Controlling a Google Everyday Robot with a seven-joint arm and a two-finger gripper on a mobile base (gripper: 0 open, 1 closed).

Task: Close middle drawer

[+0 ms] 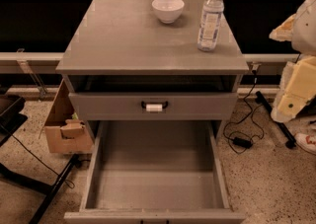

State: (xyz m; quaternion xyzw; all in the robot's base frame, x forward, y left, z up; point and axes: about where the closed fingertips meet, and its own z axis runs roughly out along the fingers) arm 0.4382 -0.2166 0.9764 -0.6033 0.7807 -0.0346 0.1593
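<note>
Standing pulled far out, the middle drawer (155,188) shows its grey floor and low walls; the gripper (296,87) hangs right of the desk (123,40), spread fully open

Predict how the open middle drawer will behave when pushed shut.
The middle drawer looks empty, so it is probably light and easy-sliding. Its wide front suggests an off-centre push may skew it. A hard shove might topple the tall bottle on top. The pincer is at the right edge.
</note>
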